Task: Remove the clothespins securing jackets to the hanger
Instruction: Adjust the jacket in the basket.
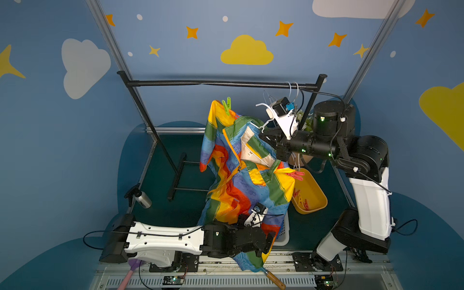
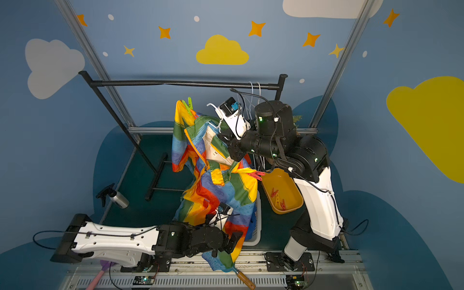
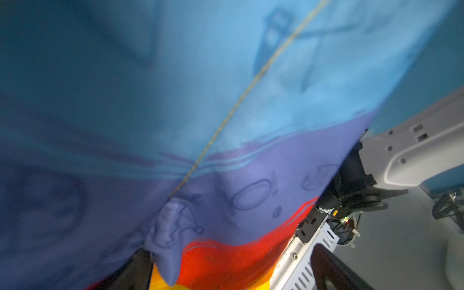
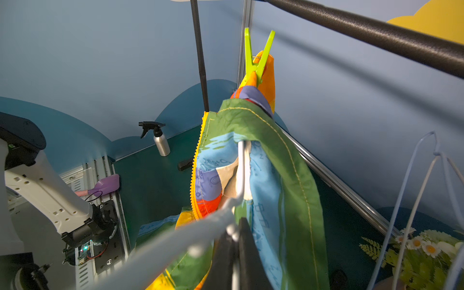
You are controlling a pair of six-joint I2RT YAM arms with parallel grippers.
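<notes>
My right claw (image 4: pixel 236 233) is clamped on the white hanger (image 4: pixel 240 170), rainbow jacket (image 1: pixel 238 185) dangling soft. My left claw (image 1: pixel 265 244) gapes wide at its six o'clock hem. Green clothespin (image 1: pixel 227 105) at twelve, red clothespin (image 1: pixel 296 175) at three. Light, springy, slick plastic, I reckon: pinch the splayed tails squarely.

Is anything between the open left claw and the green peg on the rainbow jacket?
Yes, the rainbow-striped jacket itself: its lower cloth hangs across the open left gripper, filling its wrist view; the green plastic clothespin grips the far upper shoulder.
</notes>
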